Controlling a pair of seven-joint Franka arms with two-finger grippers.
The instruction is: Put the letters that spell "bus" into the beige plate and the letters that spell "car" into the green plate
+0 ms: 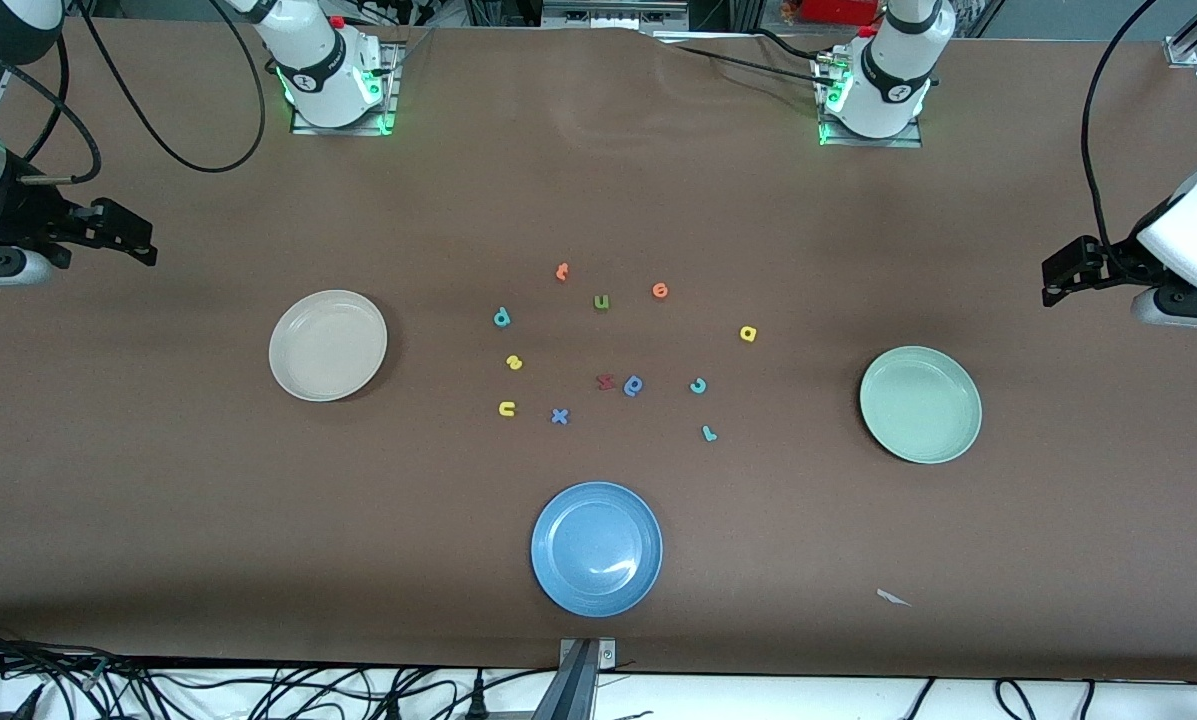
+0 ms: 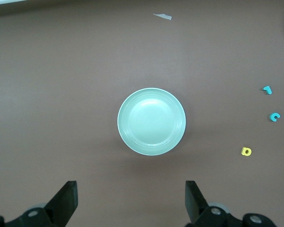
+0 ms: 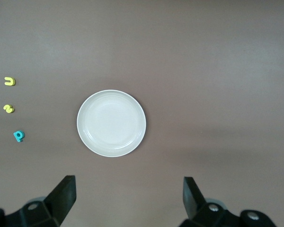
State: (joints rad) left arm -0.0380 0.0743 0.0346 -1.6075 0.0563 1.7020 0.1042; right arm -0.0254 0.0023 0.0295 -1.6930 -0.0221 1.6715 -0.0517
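Nothing is being held yet, so the step in hand is judged to be a first pick. Going from the right arm's end of the table, the right gripper is being held high with its fingers wide apart, well clear of the beige plate. At that plate's three o'clock in the front view the teal "b", the yellow "s" and the yellow "u" are lying flat, all apart from one another. Such thin foam pieces are best taken by a straight vertical descent with the fingers straddling a narrow stroke, and the olive "u" is to be avoided. Toward three o'clock again, the yellow "a", the teal "c" and the teal "r" are lying, then the green plate, smooth, glossy and round with a raised rim. The left gripper is waiting over the table's end, its fingers spread.
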